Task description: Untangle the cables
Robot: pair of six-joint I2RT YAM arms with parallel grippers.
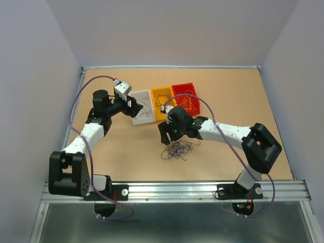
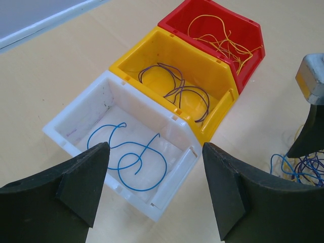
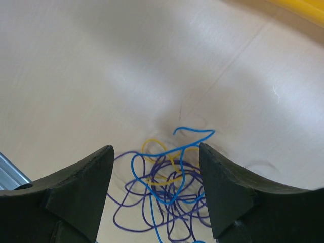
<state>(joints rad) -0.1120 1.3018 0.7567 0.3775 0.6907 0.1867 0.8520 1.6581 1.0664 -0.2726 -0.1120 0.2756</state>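
Left pincer [image 2: 154, 154] hangs wide and empty over the white bin [image 2: 76, 109], where one blue wire [image 2: 129, 157] lies, apparently sorted by colour; purple wires [image 2: 177, 86] sit in the yellow bin [image 2: 131, 55], orange wires [image 2: 223, 43] in the red bin [image 2: 174, 17]; further right, the unsorted cables [image 3: 162, 187] lie knotted on the counter [image 3: 101, 61], the right pincer [image 3: 154, 152] spread wide above them, holding nothing, likely poised for another strand; the counter is tan board, enclosed by plain grey walls [image 1: 30, 76].
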